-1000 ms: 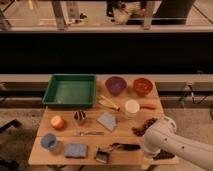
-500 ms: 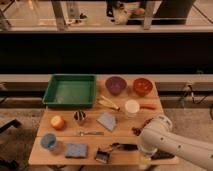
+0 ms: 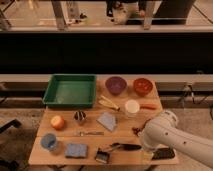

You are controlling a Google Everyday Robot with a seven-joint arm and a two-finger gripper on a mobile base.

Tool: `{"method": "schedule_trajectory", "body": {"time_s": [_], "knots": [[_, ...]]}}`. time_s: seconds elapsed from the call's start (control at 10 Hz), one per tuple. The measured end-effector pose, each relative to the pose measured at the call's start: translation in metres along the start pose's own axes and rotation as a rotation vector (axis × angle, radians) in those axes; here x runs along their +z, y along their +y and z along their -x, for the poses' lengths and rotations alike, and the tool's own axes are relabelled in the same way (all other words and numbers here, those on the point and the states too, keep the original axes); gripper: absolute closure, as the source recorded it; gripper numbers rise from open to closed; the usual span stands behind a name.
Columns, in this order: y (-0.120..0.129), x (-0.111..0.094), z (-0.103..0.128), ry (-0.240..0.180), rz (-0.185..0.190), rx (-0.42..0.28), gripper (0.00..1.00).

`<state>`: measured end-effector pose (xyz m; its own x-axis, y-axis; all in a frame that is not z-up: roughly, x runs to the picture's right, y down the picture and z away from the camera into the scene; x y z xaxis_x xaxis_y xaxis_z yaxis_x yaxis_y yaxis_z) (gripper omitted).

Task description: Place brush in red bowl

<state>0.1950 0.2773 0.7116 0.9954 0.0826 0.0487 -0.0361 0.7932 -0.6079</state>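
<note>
While fingers (image 3: pixel 136 131) hang over its right side, wooden table (image 3: pixel 65 135) stands.

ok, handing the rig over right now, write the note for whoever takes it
Gripper: open, empty, low over the table's front right, just right of the brush handle.
Brush: lying flat at the front edge, not gripped.
Red bowl: back right, beside the purple bowl, no brush in it.
Done: nothing placed.
Left: grasp the brush, carry it back, release it in the red bowl.

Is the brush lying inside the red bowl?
No, the brush lies at the table's front edge beside the end effector, far from the red bowl.
</note>
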Motion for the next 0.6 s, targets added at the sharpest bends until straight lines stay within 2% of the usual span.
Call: {"method": "schedule_trajectory", "body": {"time_s": [0.2, 0.3, 0.6], "knots": [[-0.016, -0.023, -0.009, -0.007, -0.038, -0.006, 0.20], [-0.021, -0.027, -0.011, -0.009, -0.048, -0.014, 0.20], [-0.028, -0.025, -0.013, -0.013, -0.051, -0.032, 0.20]]}}
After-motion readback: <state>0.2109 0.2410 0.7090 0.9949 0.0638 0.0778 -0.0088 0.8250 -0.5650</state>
